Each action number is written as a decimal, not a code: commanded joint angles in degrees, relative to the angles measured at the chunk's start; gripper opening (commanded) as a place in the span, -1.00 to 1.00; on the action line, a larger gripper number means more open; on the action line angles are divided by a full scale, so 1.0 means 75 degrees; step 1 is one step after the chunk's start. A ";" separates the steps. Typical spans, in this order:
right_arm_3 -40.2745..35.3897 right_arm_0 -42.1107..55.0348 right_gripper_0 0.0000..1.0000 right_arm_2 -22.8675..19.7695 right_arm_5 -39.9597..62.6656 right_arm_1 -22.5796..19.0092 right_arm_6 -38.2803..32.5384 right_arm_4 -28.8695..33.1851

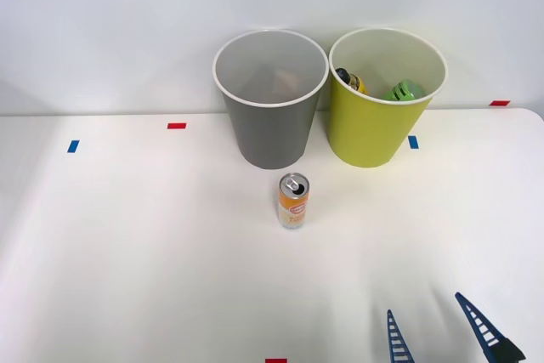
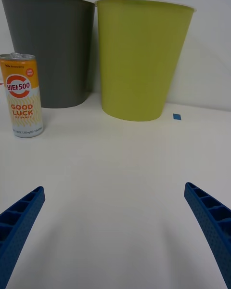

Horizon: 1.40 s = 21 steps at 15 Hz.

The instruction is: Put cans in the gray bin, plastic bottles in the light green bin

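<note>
The can (image 1: pixel 293 201) stands upright on the surface (image 1: pixel 127 252), just in front of the gray bin (image 1: pixel 270 99). The green bin (image 1: pixel 387 99) beside it holds two bottles (image 1: pixel 378 87). The right gripper (image 1: pixel 444 329), jaws released, hangs well short of the can.

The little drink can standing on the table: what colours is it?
The can is orange above and white below, silver-topped; the right wrist view shows it best.
</note>
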 commanded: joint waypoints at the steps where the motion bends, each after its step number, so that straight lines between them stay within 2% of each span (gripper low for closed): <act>1: -0.0001 0.0000 1.00 -0.0001 0.0001 0.0000 0.0001 0.0001; 21: -0.0001 0.0000 1.00 -0.0001 0.0001 0.0000 0.0001 0.0001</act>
